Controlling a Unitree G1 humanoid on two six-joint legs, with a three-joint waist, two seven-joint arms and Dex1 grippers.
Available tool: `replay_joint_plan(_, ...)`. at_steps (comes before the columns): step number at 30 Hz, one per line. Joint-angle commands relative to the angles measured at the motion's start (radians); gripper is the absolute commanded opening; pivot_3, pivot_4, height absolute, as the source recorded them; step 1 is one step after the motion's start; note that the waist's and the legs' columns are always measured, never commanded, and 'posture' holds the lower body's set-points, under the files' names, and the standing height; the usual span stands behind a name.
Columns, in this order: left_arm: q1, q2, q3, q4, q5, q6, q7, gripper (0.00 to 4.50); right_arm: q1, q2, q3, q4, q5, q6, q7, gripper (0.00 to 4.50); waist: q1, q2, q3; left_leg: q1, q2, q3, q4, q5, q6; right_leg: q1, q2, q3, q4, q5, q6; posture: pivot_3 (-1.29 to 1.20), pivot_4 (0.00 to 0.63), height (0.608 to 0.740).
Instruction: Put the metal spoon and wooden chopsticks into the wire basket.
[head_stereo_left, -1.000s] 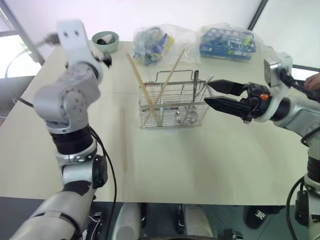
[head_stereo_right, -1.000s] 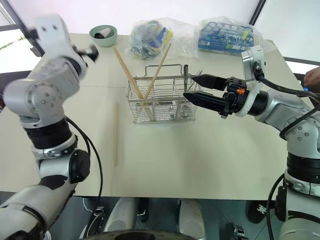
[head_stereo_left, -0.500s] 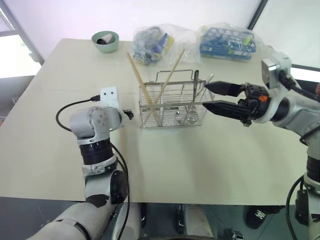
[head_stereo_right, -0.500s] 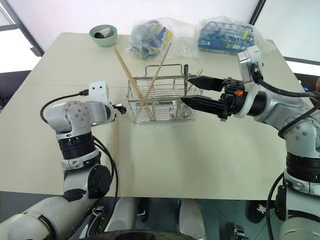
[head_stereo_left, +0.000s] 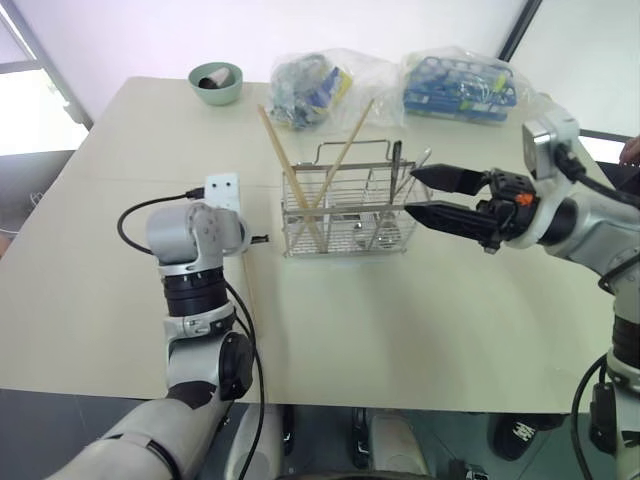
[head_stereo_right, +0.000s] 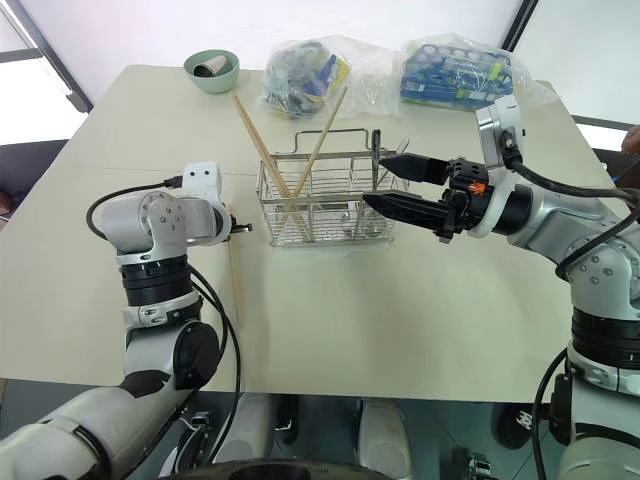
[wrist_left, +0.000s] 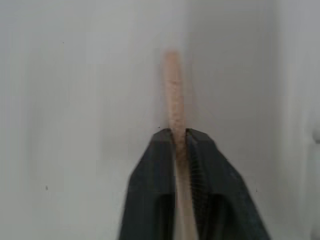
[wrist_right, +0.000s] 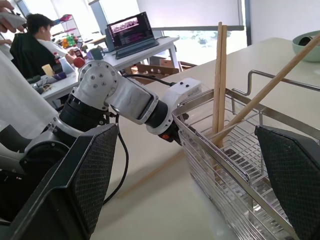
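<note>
One wooden chopstick (wrist_left: 173, 90) lies flat on the table, left of the wire basket (head_stereo_left: 345, 215). My left gripper (head_stereo_left: 258, 240) is down on it, shut around its far end, with the black fingers (wrist_left: 200, 165) pinching the stick. Three more chopsticks (head_stereo_left: 288, 175) stand tilted in the left half of the basket. The metal spoon (head_stereo_left: 420, 158) leans in the basket's right end beside a dark handle. My right gripper (head_stereo_left: 412, 192) hovers open at the basket's right side, pointing at it and holding nothing.
A green bowl (head_stereo_left: 215, 82) sits at the far left of the beige table (head_stereo_left: 400, 320). Two clear plastic bags of blue items (head_stereo_left: 310, 85) (head_stereo_left: 460, 88) lie behind the basket. A person (wrist_right: 30, 35) sits at a desk beyond the table.
My left arm came down from a raised pose to the table, and its gripper shut on the lying chopstick. The right gripper stayed in place.
</note>
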Motion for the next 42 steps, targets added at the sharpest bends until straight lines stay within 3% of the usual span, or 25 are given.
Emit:
replay_joint_plan(1,-0.030,0.049,-0.011,0.020,0.037,-0.110,-0.019,0.05,-0.001,0.004,-0.040,-0.027,0.017,-0.020,-0.001,4.50,-0.003,0.000,0.000,0.000,0.000,0.000,0.000,0.000,0.000,0.000,0.000,0.000,0.000,0.000,0.000,0.00,0.150,0.717)
replay_joint_plan(3,-0.041,0.118,-0.034,0.045,0.069,-0.274,-0.026,0.05,0.000,0.005,-0.042,-0.027,0.019,-0.020,-0.003,4.50,-0.007,0.000,0.000,0.000,0.001,0.000,0.000,0.000,0.000,-0.001,0.001,0.000,0.000,0.000,0.000,0.00,0.150,0.717)
replay_joint_plan(7,-0.118,0.240,-0.008,0.111,0.115,-0.782,-0.013,0.05,0.004,0.004,-0.047,-0.028,0.023,-0.016,-0.006,4.50,-0.006,0.000,0.000,-0.002,0.002,0.002,-0.001,0.000,-0.001,-0.004,0.002,0.001,0.000,0.001,-0.001,0.00,0.150,0.717)
replay_joint_plan(11,-0.219,0.280,0.098,0.122,-0.047,-1.096,-0.175,0.05,-0.001,0.001,-0.049,-0.029,0.030,-0.006,-0.012,4.50,0.004,-0.001,0.000,-0.005,0.001,0.002,-0.001,0.000,-0.001,-0.005,-0.001,0.000,-0.001,0.001,-0.001,0.00,0.150,0.717)
replay_joint_plan(14,-0.259,0.293,0.142,0.111,-0.164,-1.122,-0.262,0.05,-0.003,-0.003,-0.050,-0.026,0.032,-0.004,-0.012,4.50,0.010,-0.001,0.000,-0.006,-0.001,0.004,0.000,0.000,-0.001,-0.005,-0.003,0.000,-0.003,0.001,-0.001,0.00,0.150,0.717)
replay_joint_plan(19,-0.349,0.294,0.212,0.007,-0.515,-0.999,-0.405,0.05,-0.017,-0.005,-0.042,-0.016,0.033,0.002,-0.017,4.50,0.013,-0.002,0.001,-0.006,0.001,0.003,0.001,0.000,0.000,-0.005,0.000,0.000,-0.002,0.002,0.000,0.00,0.150,0.717)
replay_joint_plan(24,-0.332,0.262,0.115,-0.098,-0.657,-0.923,-0.470,0.05,-0.016,0.001,-0.035,-0.016,0.026,-0.003,-0.022,4.50,0.014,-0.002,0.001,-0.005,0.000,0.003,0.001,0.001,-0.001,-0.004,0.000,0.000,-0.002,0.002,0.001,0.00,0.150,0.717)
replay_joint_plan(29,-0.293,0.209,-0.009,-0.140,-0.667,-0.923,-0.508,0.05,-0.020,0.008,-0.036,-0.021,0.030,-0.004,-0.036,4.50,0.019,-0.002,0.001,-0.004,0.000,0.004,0.002,0.001,-0.001,-0.002,0.001,0.000,-0.002,0.002,0.001,0.00,0.150,0.717)
replay_joint_plan(42,-0.115,0.169,-0.298,-0.100,-0.414,-1.107,-0.652,0.05,0.015,0.004,-0.083,-0.056,0.064,0.002,-0.088,4.50,0.020,-0.001,0.001,-0.004,0.001,0.005,0.002,0.000,0.002,-0.003,0.003,0.001,-0.002,0.002,0.001,0.00,0.150,0.717)
